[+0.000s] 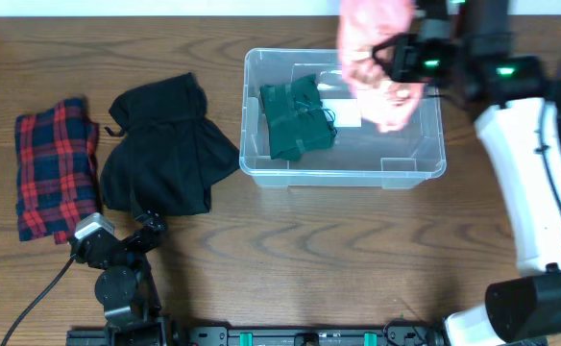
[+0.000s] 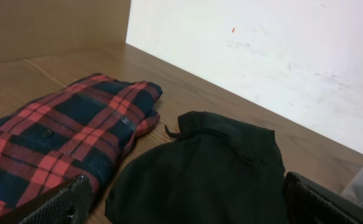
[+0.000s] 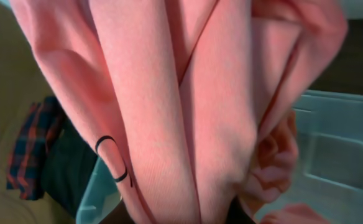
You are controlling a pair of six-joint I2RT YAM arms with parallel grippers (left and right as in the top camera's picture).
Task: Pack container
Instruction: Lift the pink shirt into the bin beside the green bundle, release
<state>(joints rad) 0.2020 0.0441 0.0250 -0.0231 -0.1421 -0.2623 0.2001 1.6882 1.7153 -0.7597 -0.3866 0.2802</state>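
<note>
From above, the right hand [image 1: 388, 60] holds a pink cloth [image 1: 396, 106] over the container [image 1: 343, 176]. The left wrist view shows the left hand [image 2: 191, 208] wide.

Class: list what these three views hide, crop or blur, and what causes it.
Right wrist: right end effector fingertips buried in pink cloth.
Overhead: label in container partly covered by green garment and pink cloth.
Left wrist: left end effector cropped by bottom edge, container by right edge.
</note>
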